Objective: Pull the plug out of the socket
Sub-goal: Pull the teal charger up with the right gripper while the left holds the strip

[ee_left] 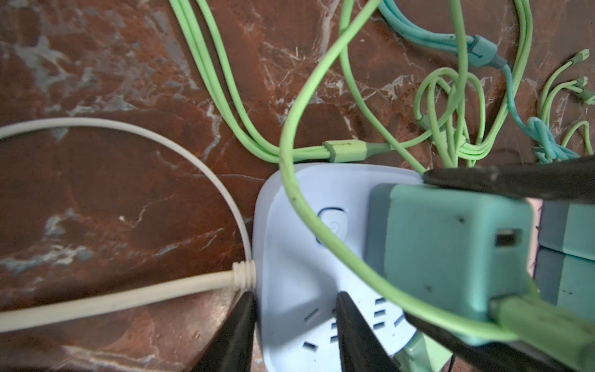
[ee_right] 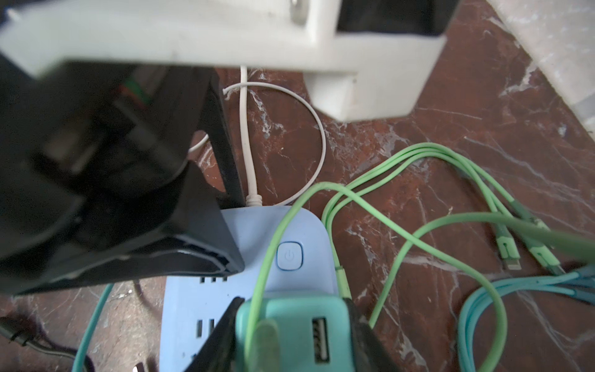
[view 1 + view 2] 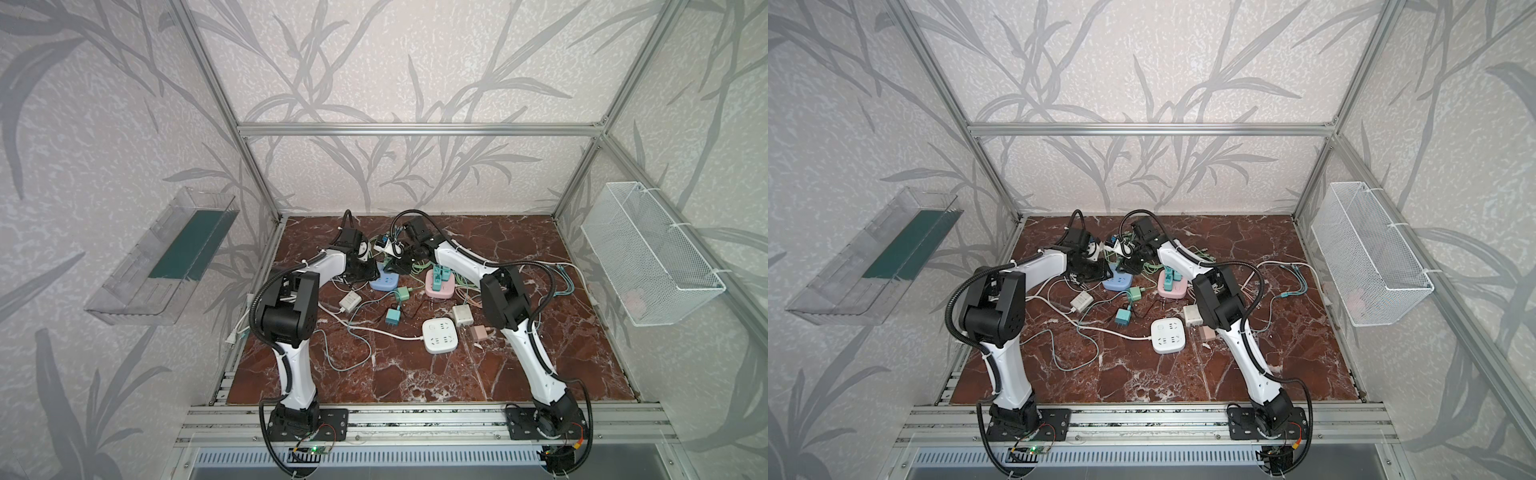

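A light blue socket point(image 3: 384, 283) point(image 3: 1116, 283) lies at the back middle of the marble floor. A teal plug point(image 2: 296, 315) point(image 1: 450, 244) stands in it, with a green cable point(image 2: 267, 257) leaving its top and looping over the socket point(image 2: 306, 232). My right gripper point(image 2: 289, 338) point(image 3: 397, 264) is shut on the plug, one black finger point(image 2: 219, 338) against each side. My left gripper point(image 1: 296, 322) point(image 3: 368, 270) pinches the socket's corner point(image 1: 289, 257) next to its white cord point(image 1: 128, 296): one finger point(image 1: 241, 322) is against the side edge, the other lies on the top face.
A pink socket point(image 3: 439, 286) with teal plugs stands just to the right, a white socket point(image 3: 441, 336) nearer the front. Loose chargers point(image 3: 392, 316) and tangled green and teal cables point(image 1: 450, 128) lie around. A wire basket point(image 3: 648, 253) hangs on the right wall, a clear tray point(image 3: 166, 257) on the left.
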You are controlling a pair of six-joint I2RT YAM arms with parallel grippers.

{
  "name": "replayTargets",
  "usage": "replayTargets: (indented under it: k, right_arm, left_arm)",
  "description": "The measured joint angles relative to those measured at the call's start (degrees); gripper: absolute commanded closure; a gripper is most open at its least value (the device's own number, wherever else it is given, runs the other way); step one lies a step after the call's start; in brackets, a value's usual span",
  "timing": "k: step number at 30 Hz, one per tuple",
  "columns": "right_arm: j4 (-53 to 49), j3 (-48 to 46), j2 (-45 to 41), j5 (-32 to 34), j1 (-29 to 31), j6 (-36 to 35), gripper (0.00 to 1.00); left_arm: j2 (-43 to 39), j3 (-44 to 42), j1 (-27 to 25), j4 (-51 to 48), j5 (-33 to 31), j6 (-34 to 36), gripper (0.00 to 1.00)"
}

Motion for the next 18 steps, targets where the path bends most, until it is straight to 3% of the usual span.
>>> replayTargets:
  k: [10,18]
  right_arm:
    - [1.07,-2.29,-1.57,1.55,0.11,0.37,0.81]
    - [5.64,-9.90,-6.01,4.98,0.85,-1.55,0.82]
  left_arm:
    - [1.01,1.57,-0.20,-1.05,-0.22,0.13,0.59]
    - [2.29,3.30,-0.22,-1.53,0.68,-0.02,0.59]
